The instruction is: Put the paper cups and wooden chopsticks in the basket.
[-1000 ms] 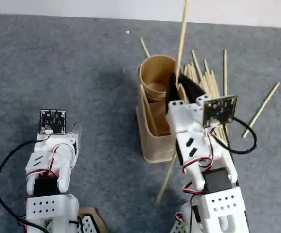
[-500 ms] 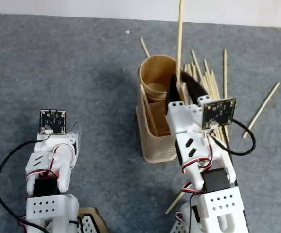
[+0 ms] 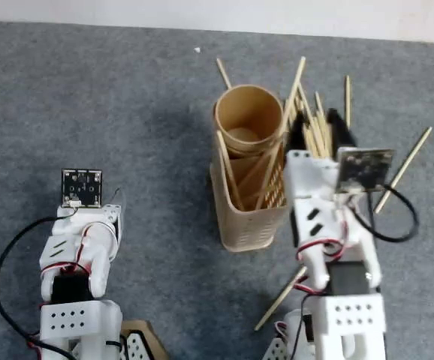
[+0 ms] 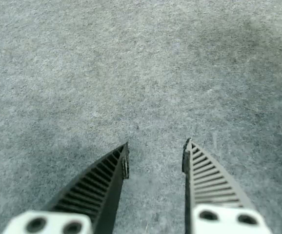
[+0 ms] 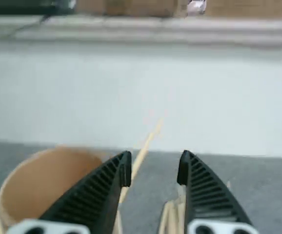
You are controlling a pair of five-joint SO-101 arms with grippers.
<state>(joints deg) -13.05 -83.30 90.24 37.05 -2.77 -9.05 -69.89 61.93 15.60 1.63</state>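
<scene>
Your right gripper [image 5: 154,168] stands partly open and holds nothing. It hangs over the loose pile of thin wooden chopsticks [image 3: 318,142], which lies just beside the tall beige slotted plastic basket [image 3: 243,225]. Your left gripper [image 4: 155,151] is likewise parted and empty above the bare grey table [image 3: 127,112], well apart from the work.

The brown paper cup [image 3: 247,127] sits inside the basket with several sticks leaning beside it. By my judgement the cup work is done and the step in hand is picking the next stick. That calls for lowering onto one stick and closing squarely across it.

One stray chopstick [image 3: 405,169] lies out to the right, and another stick [image 3: 281,296] lies under the right arm. Room is tight against the basket wall and open elsewhere.
</scene>
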